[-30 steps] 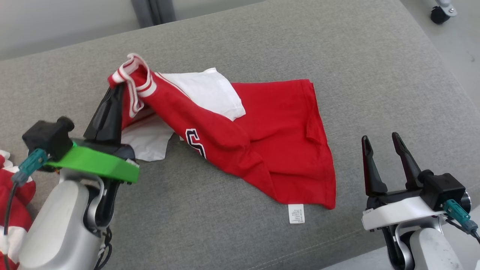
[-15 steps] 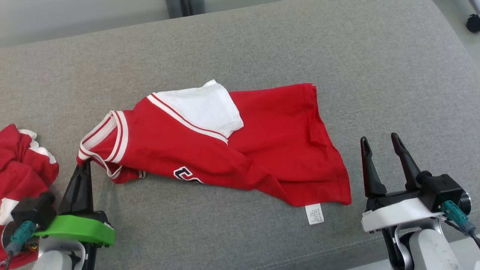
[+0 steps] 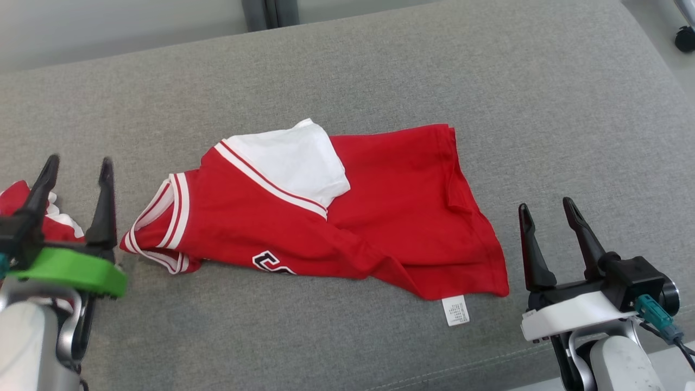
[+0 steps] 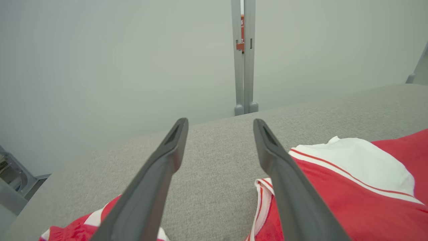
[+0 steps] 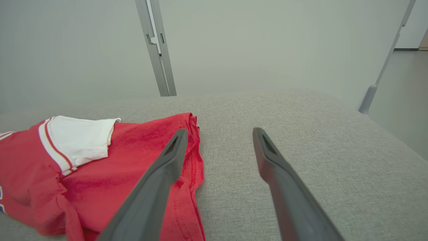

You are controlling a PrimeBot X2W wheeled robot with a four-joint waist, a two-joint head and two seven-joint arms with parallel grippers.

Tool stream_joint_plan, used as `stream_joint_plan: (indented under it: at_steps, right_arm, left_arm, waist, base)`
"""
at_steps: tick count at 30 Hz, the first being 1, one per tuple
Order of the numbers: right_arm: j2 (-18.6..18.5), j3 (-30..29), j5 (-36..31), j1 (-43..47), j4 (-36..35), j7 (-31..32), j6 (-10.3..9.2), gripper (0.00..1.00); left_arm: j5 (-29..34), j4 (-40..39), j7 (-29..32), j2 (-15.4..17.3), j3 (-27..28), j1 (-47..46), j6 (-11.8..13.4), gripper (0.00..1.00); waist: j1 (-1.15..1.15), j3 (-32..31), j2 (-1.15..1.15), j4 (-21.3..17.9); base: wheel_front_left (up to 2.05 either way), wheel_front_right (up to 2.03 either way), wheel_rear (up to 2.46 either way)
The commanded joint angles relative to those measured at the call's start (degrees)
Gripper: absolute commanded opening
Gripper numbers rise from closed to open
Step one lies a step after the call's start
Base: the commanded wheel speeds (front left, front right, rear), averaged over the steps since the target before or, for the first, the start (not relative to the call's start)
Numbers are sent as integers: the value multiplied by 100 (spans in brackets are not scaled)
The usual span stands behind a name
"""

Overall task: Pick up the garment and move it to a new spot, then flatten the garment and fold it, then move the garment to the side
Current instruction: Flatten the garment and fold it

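Grey cushion (image 3: 380,70) bears the garment (image 3: 391,217), a red cloth (image 3: 11,198) beside left tool (image 3: 80,160)

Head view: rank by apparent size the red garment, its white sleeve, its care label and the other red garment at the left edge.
1. red garment, largest by far.
2. white sleeve.
3. other red garment: cut off by the frame edge and the left gripper, so its place is unsure.
4. care label, smallest.

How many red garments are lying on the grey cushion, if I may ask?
2: the spread garment in the middle; the second garment at the left edge, partly hidden behind the left fingers.
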Motion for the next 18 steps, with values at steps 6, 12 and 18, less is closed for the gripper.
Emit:
stream_joint_plan:
  at_steps: [6, 12, 18]
  right_arm:
    - [-9, 62, -87, -240, -114, -3, -8, 100]
    - [-9, 73, -99, -458, -183, -3, -8, 100]
    - [-9, 166, -25, -653, -233, -3, -8, 100]
  left_arm:
    - [259, 90, 457, -90, -1168, -1445, -172, 100]
    - [183, 1148, 723, -371, -2497, -2774, -179, 100]
    - [-65, 2326, 709, -562, -3588, -3789, -177, 100]
  waist:
    - [0, 496, 0, -81]
    - [0, 1000, 0, -191]
    - [0, 1348, 0, -346]
  base:
    - [0, 0, 0]
    - [0, 0, 0]
    - [0, 0, 0]
